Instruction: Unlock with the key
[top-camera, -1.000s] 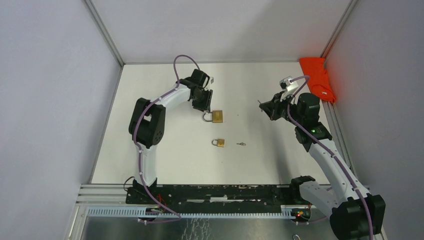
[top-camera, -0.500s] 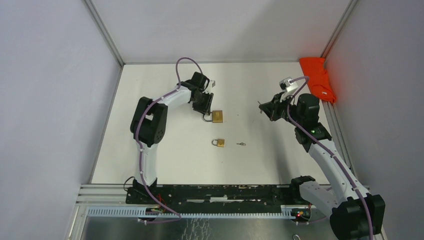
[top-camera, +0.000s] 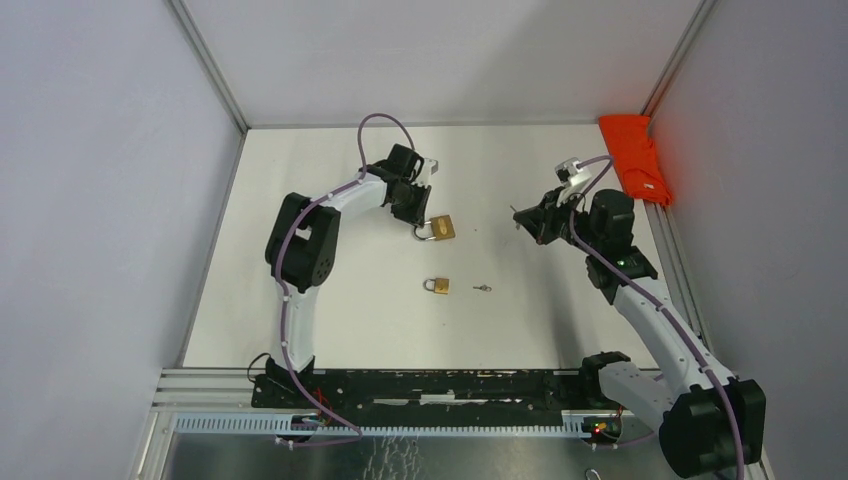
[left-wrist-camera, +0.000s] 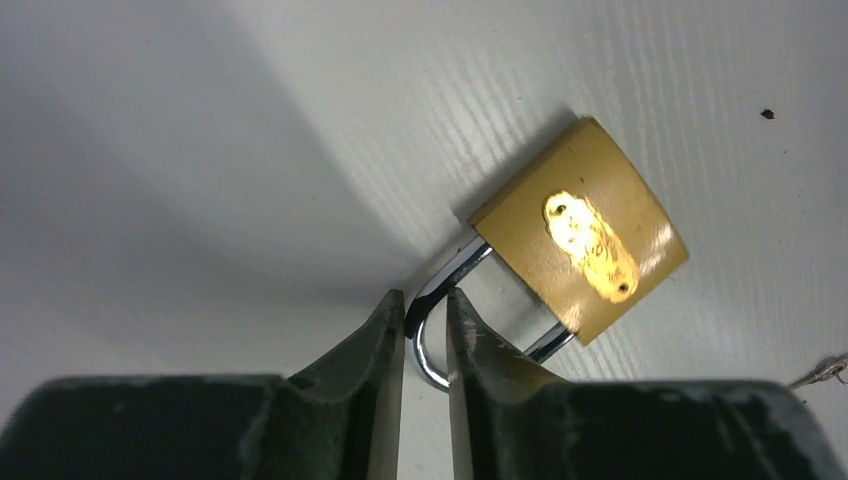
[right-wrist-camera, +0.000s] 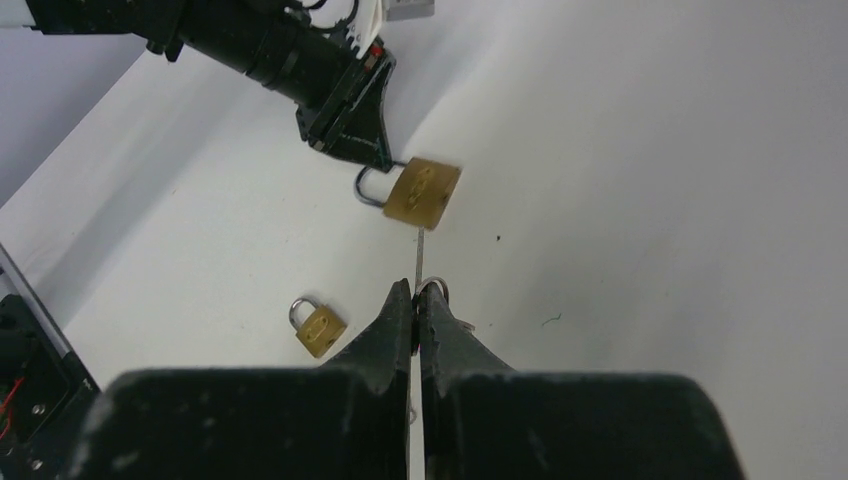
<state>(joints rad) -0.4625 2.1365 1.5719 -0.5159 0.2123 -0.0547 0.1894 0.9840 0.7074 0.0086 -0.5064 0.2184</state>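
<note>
Toward the far middle of the table (top-camera: 380, 320), the larger padlock (top-camera: 441, 227) is held by its shackle (left-wrist-camera: 450, 275) in the left gripper (left-wrist-camera: 425, 312). The jaws are pinched narrowly on the steel loop. It cannot be told whether the brass body rests on the surface, or how it sits there. Well apart to the right, a key (right-wrist-camera: 419, 255) is clamped in the right gripper (right-wrist-camera: 417, 292), its thin blade sticking out past the fingertips and aimed at the lock's body.

The step in hand is judged to be bringing the key to the keyhole. The keyhole itself is not seen in any view and is presumed to sit in the end face opposite the shackle. That face should be turned squarely toward the blade, and the blade lined up along the lock's long axis before it is pushed in. The grip on the shackle should be kept firm, since the body could swing under a sideways push.

No box, tray or other container is seen. A smaller padlock (top-camera: 438, 286) and a second key (top-camera: 482, 288) lie loose on the table, near each other, and a red cloth (top-camera: 636, 170) sits at the far right corner.
</note>
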